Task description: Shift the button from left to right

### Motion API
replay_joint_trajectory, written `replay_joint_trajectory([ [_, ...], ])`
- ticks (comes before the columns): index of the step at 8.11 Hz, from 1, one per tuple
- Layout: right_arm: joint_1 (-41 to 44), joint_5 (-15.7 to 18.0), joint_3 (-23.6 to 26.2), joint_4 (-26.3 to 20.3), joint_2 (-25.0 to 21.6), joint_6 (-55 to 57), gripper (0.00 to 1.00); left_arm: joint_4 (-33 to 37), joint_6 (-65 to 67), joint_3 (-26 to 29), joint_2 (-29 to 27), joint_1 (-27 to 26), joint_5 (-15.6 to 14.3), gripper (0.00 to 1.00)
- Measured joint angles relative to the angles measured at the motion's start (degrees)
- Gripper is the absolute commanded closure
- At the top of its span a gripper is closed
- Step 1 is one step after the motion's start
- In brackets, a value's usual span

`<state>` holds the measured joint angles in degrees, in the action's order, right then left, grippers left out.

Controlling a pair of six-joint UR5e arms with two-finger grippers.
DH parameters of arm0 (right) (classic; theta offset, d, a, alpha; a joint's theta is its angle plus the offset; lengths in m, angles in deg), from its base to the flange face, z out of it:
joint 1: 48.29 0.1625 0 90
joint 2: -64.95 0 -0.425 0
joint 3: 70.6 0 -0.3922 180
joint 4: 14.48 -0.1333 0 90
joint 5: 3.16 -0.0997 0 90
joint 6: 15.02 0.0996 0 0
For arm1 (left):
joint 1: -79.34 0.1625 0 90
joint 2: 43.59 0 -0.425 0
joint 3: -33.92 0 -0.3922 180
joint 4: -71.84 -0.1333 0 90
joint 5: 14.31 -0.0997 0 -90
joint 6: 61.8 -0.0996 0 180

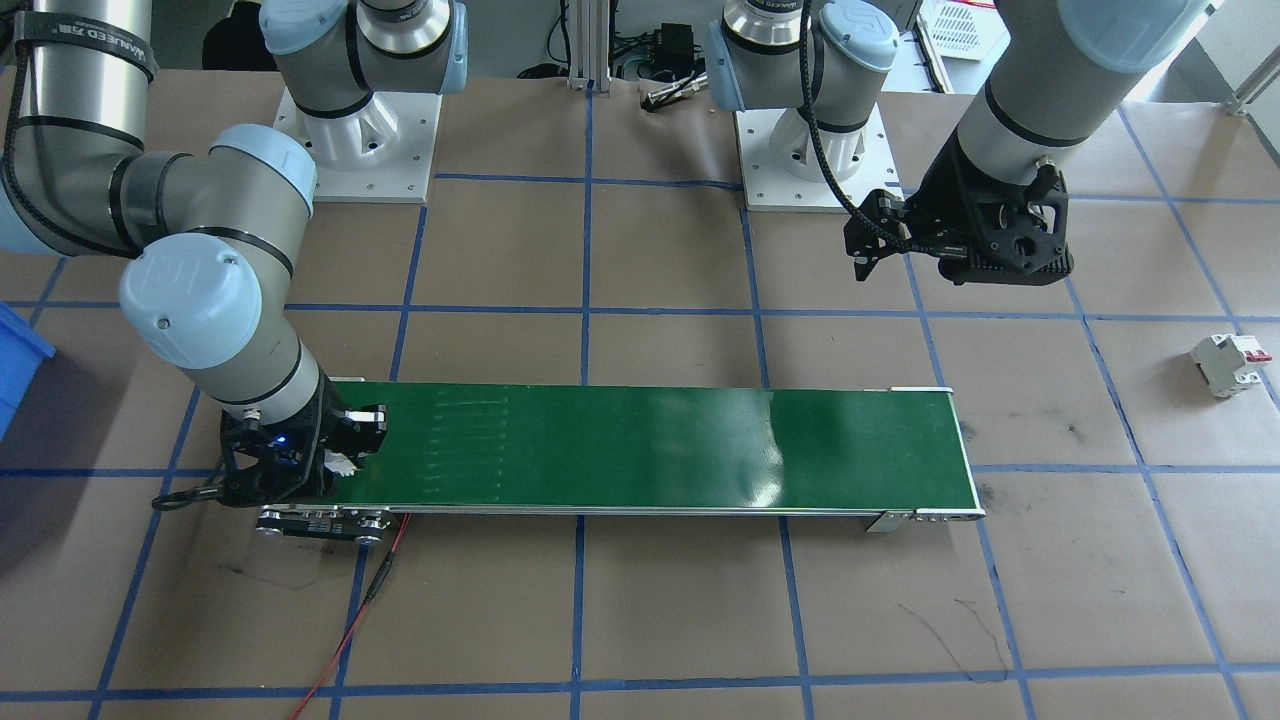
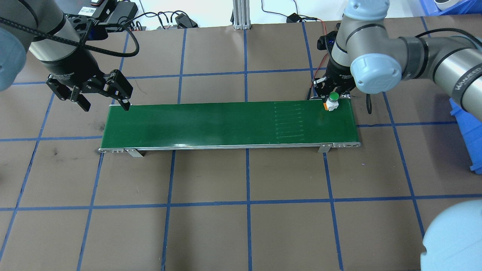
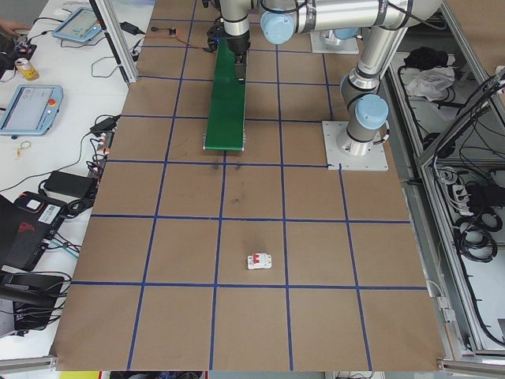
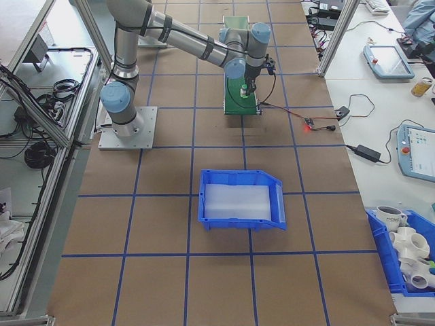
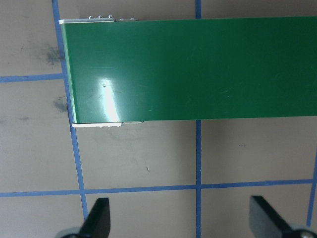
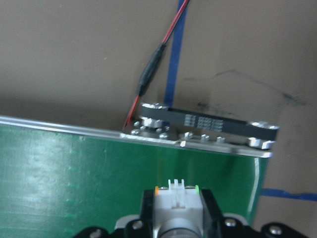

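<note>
Our right gripper (image 2: 332, 98) clamps the button (image 2: 331, 101) over the green belt (image 2: 226, 124); our left gripper (image 2: 107, 101) hangs spread apart.

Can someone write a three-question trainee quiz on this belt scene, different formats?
1. True or false: the left gripper holds the button.
2. The button is at which end of the green conveyor belt? A) the robot's left B) the robot's right C) the middle
3. Fill in: the circuit breaker lies on the ____, off the belt.

Key: 1 false; the right gripper grips it. 2 B. 3 table.
</note>
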<state>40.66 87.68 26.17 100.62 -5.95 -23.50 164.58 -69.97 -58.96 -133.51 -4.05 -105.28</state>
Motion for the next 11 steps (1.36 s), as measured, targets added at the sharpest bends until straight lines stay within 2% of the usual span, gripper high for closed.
replay_joint_trajectory([
  [2, -3.4, 2.6, -3.8, -0.5, -0.5, -3.3, 1.0, 0.0, 0.0, 0.0, 0.0, 0.0, 0.0, 0.0],
  [4, -10.2, 3.6, -5.9, -1.7, -2.3, -10.4, 1.0, 0.0, -0.6, 0.1, 0.1, 0.2, -0.1, 0.0],
  [7, -25.1, 4.1, -6.5, -5.8, -6.7, -29.2, 1.0, -0.1, -1.6, 0.1, 0.1, 0.7, -0.1, 0.0],
  [9, -34.5, 3.9, -6.6, -4.5, -6.2, -41.9, 1.0, -0.1, -1.7, -0.1, 0.1, 0.7, -0.1, 0.0],
  [11, -41.4, 3.5, -6.6, -0.7, -2.6, -50.9, 1.0, -0.2, -1.8, -0.1, 0.0, 0.8, -0.1, 0.0],
])
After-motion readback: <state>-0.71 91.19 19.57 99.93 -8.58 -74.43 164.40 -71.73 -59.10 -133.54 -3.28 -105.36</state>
